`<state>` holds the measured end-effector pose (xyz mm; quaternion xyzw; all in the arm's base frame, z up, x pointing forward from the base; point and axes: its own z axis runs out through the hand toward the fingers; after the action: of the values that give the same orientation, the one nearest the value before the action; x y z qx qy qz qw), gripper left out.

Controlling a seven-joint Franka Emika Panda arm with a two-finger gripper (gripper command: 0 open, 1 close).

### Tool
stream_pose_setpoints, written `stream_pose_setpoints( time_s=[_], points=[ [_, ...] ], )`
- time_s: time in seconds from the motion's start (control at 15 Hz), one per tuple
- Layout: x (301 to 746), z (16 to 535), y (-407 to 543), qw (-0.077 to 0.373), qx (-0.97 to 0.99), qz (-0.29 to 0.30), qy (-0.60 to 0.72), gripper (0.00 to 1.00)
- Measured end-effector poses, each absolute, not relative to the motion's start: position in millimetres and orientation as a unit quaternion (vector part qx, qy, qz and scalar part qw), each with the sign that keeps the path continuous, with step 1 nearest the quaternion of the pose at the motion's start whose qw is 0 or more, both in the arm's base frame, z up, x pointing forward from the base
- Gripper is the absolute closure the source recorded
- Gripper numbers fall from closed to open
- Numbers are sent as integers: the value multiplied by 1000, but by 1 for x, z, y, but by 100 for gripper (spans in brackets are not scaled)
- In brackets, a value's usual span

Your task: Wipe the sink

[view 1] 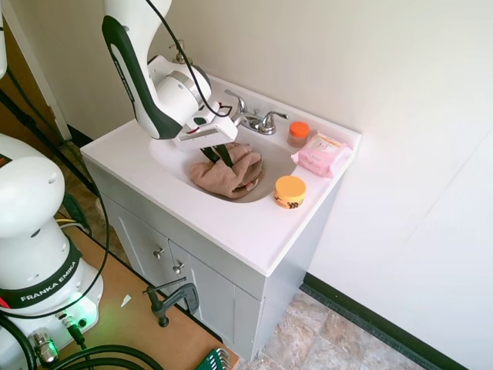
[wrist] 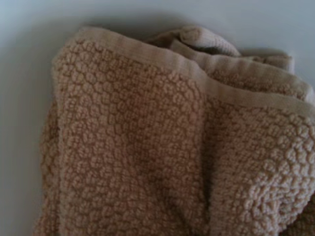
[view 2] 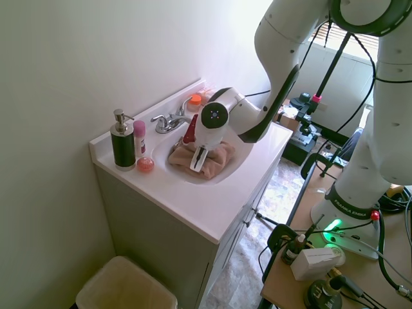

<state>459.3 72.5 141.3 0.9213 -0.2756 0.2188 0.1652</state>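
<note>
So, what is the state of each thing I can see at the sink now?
towel: crumpled, lying in the basin
pincer: down on the towel
sink: no water visible
faucet: not running
orange jar: lid on
wipes pack: lying flat
soap pump: upright

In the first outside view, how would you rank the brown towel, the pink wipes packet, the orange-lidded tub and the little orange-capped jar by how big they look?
1. Brown towel, clearly largest.
2. Pink wipes packet.
3. Orange-lidded tub.
4. Orange-capped jar, smallest.

The tub sits nearer the camera than the jar, so that gap may be exaggerated.
</note>
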Motion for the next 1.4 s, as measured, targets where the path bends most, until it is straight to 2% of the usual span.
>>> stream_pose_setpoints(
  time_s=[0.27,0.8,1.4],
  points=[
    [454,142,114,146,925,210,-282,100],
    [451,154,118,138,925,174,-307,100],
    [432,184,96,82,934,66,-341,100]
  ],
)
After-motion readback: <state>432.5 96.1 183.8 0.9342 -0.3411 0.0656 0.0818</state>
